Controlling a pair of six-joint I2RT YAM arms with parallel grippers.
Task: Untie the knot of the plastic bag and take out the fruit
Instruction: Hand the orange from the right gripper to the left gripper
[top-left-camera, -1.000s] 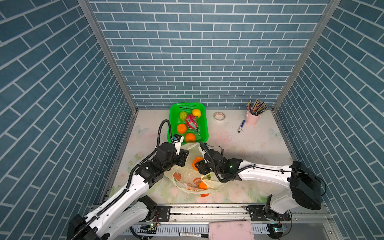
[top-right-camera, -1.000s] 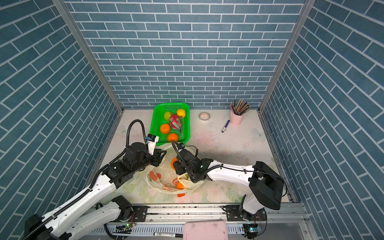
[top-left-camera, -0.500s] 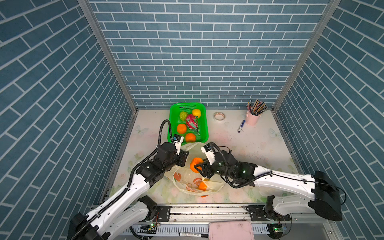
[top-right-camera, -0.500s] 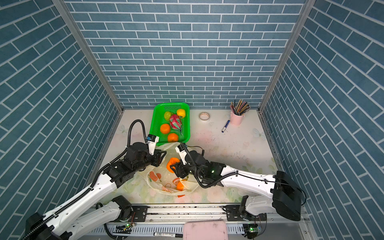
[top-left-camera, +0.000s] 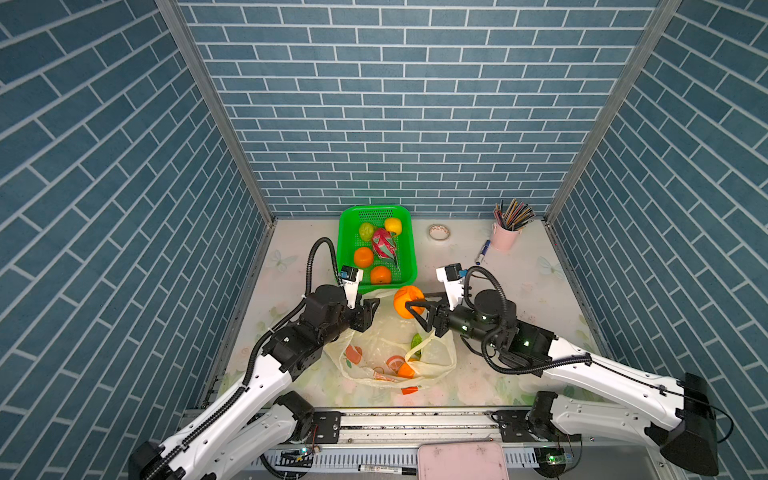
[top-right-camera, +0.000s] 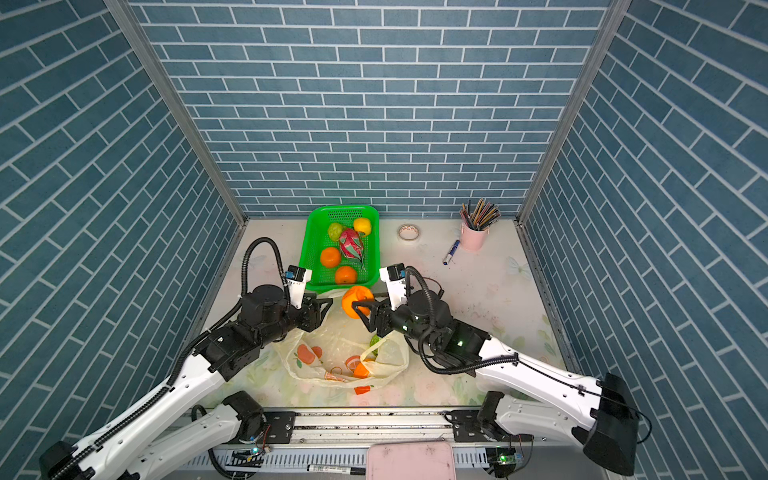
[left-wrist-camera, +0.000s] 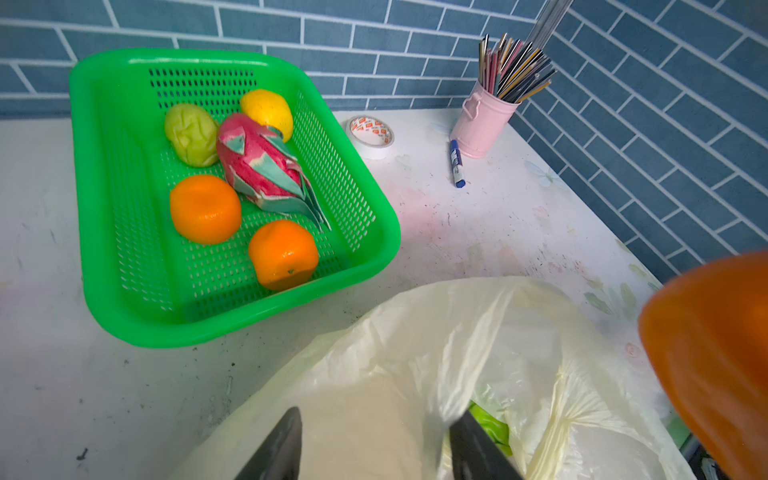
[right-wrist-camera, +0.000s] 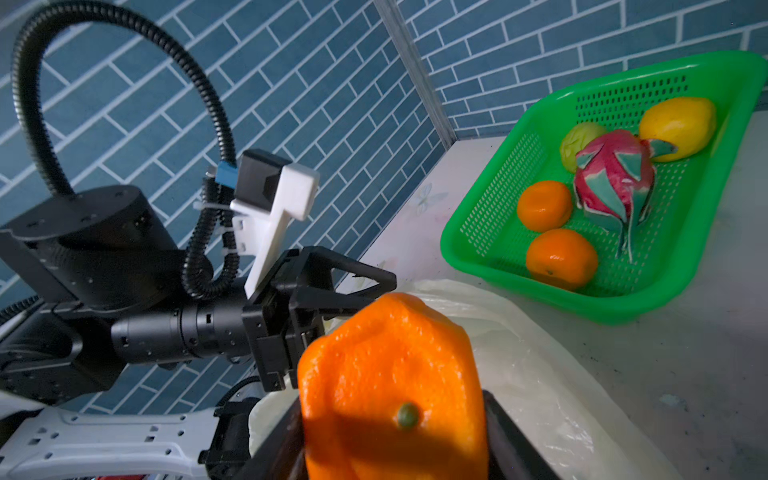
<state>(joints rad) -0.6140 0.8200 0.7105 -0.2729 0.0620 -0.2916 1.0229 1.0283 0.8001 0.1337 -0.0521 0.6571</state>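
Note:
The plastic bag (top-left-camera: 386, 349) (top-right-camera: 332, 353) lies slack on the table between both arms, its mouth gaping. The knot is out of view. My right gripper (top-left-camera: 412, 302) (right-wrist-camera: 390, 436) is shut on an orange (top-left-camera: 405, 297) (top-right-camera: 355, 299) (right-wrist-camera: 386, 374), held above the bag's far edge, just short of the green basket (top-left-camera: 344, 249) (left-wrist-camera: 91, 208). My left gripper (top-left-camera: 372, 309) (left-wrist-camera: 376, 419) stands open over the bag film (left-wrist-camera: 395, 374). A green fruit (left-wrist-camera: 492, 430) (top-left-camera: 416, 340) lies inside the bag. The basket holds two oranges, a green fruit, a yellow one and a dragon fruit (top-left-camera: 384, 245).
At the back right are a pink cup of pencils (top-left-camera: 505, 239), a tape roll (top-left-camera: 439, 232) and a blue marker (top-left-camera: 482, 252). A pink pad (top-left-camera: 461, 459) and a black pen (top-left-camera: 386, 469) lie on the front rail. Brick walls close three sides.
My right gripper has lifted the orange out of the bag and carried it toward the basket. My left gripper's jaws have spread apart at the bag's edge.

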